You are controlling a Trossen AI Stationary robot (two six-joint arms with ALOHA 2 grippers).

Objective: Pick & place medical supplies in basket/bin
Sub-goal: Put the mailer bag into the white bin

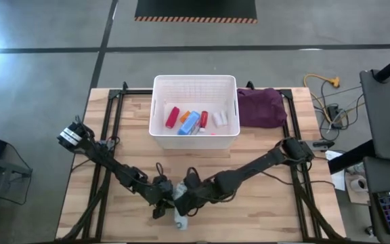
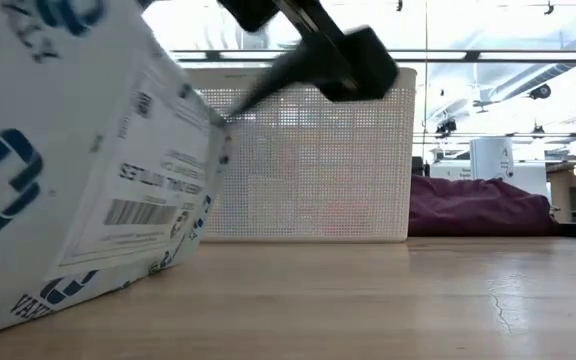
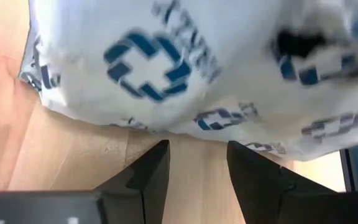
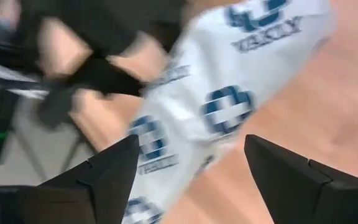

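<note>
A white pouch (image 1: pixel 180 205) printed with blue crosses lies at the near edge of the desk (image 1: pixel 263 146), between the two hands. The left hand (image 1: pixel 161 200) sits just left of it, fingers (image 3: pixel 151 174) narrowly apart and empty, the pouch just beyond their tips. The right hand (image 1: pixel 189 199) is just right of it, spread wide, the pouch lying between and beyond its fingers (image 4: pixel 110 168). Both arms reach in low from the desk's sides, meeting near the front. Far on the wooden desk stands the white basket (image 1: pixel 195 87) holding red, orange and blue items, a purple cloth (image 1: pixel 260 107) touching its right side.
</note>
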